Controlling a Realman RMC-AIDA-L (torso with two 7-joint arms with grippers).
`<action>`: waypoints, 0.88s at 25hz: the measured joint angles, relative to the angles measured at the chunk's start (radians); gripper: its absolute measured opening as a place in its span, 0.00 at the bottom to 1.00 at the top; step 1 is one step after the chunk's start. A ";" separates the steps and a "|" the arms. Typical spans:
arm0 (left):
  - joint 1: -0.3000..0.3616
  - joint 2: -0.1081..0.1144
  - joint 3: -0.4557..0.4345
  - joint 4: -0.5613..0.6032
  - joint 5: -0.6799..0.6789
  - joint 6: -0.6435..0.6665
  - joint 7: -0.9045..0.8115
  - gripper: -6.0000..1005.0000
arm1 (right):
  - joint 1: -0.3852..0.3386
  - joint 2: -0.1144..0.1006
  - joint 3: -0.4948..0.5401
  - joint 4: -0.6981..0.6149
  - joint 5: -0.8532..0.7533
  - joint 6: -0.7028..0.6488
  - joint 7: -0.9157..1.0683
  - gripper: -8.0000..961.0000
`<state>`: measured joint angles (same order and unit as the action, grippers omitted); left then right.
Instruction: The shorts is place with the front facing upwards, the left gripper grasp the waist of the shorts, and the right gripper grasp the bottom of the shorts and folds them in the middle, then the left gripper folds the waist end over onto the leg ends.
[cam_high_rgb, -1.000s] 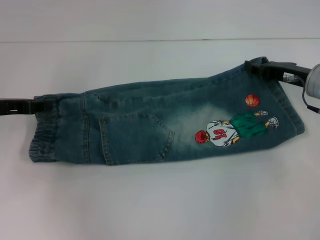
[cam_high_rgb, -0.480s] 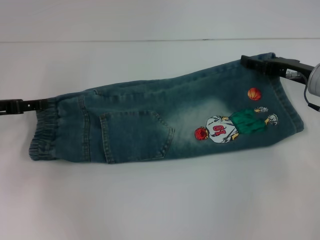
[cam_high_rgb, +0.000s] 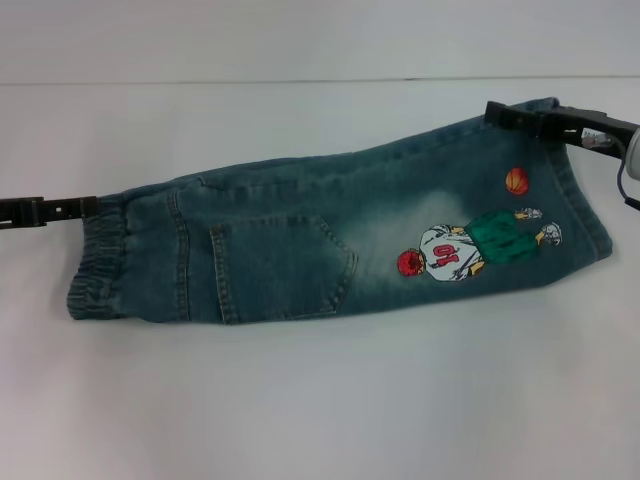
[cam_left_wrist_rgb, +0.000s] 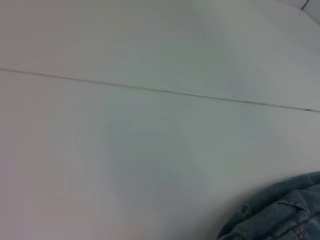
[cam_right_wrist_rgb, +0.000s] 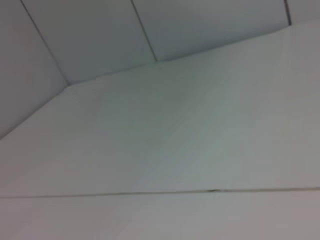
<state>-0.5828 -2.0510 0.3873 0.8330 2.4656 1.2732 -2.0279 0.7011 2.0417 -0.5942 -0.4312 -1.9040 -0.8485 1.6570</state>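
Between both end effectors, folded shorts (cam_high_rgb: 330, 240)

The left gripper (cam_high_rgb: 92, 207) shows in the head view at about nine o'clock, its black body running in level from the picture's edge, fingers pointing toward three o'clock. The fingertips are open at the upper corner of the waist of the shorts (cam_high_rgb: 330, 240). The right gripper (cam_high_rgb: 500, 112) comes in at about two o'clock, its black arm slanting slightly up from the picture's edge, fingers pointing toward nine o'clock. Its tips are open at the top corner of the bottom (cam_high_rgb: 583, 185) hem. Neither wrist view shows its own arm's fingers.
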 joint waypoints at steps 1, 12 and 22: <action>0.000 0.000 0.000 0.000 0.000 0.000 0.000 0.92 | 0.000 -0.013 -0.032 -0.001 0.000 -0.009 0.036 1.00; -0.006 0.003 0.004 -0.002 -0.001 0.018 0.000 0.92 | 0.015 -0.107 -0.291 -0.089 -0.078 -0.077 0.426 1.00; -0.009 0.003 0.007 -0.005 -0.002 0.037 -0.008 0.92 | 0.068 -0.114 -0.280 -0.210 -0.387 -0.161 0.683 1.00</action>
<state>-0.5916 -2.0478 0.3939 0.8284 2.4640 1.3103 -2.0357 0.7691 1.9272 -0.8738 -0.6410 -2.2909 -1.0094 2.3396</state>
